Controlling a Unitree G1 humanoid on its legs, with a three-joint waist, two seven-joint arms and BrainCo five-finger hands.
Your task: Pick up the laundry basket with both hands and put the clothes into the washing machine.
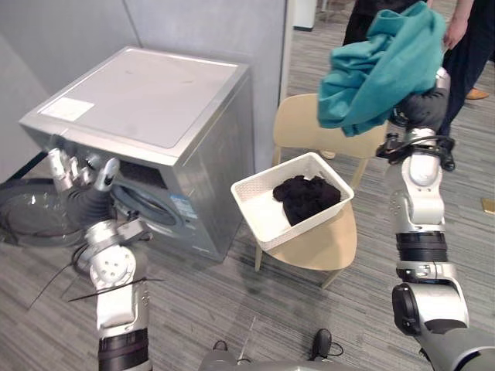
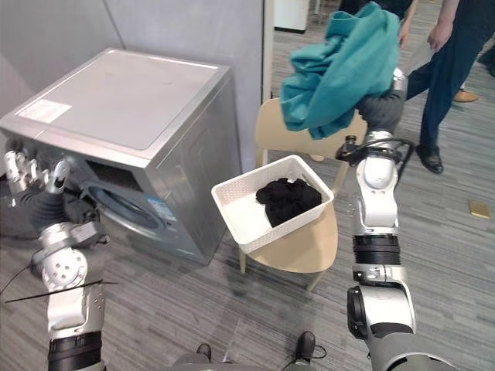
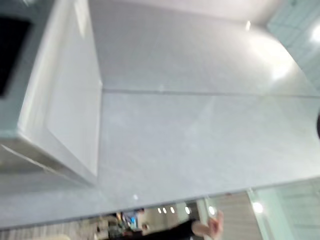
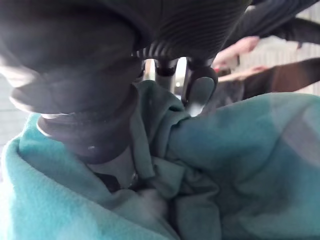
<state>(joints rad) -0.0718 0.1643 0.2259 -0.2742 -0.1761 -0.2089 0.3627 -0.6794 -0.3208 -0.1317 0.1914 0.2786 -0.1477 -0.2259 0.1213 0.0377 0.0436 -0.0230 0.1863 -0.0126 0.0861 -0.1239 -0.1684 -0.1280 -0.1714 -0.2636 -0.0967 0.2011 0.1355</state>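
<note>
My right hand (image 1: 424, 104) is raised high at the right, shut on a bunched teal garment (image 1: 379, 66) that hangs over it; the right wrist view shows its fingers (image 4: 200, 90) curled into the teal cloth (image 4: 240, 165). Below it, a white laundry basket (image 1: 251, 209) sits tilted on a beige chair (image 1: 325, 243), with black clothes (image 1: 308, 197) inside. The silver washing machine (image 1: 147, 100) stands at the left, its round door (image 1: 31, 212) swung open. My left hand (image 1: 81, 176) is held up in front of the drum opening (image 1: 143, 202), fingers straight and holding nothing.
A person (image 1: 472, 54) in dark clothes stands close behind the chair at the back right. A grey wall runs behind the machine. Grey carpet floor lies between the machine and the chair.
</note>
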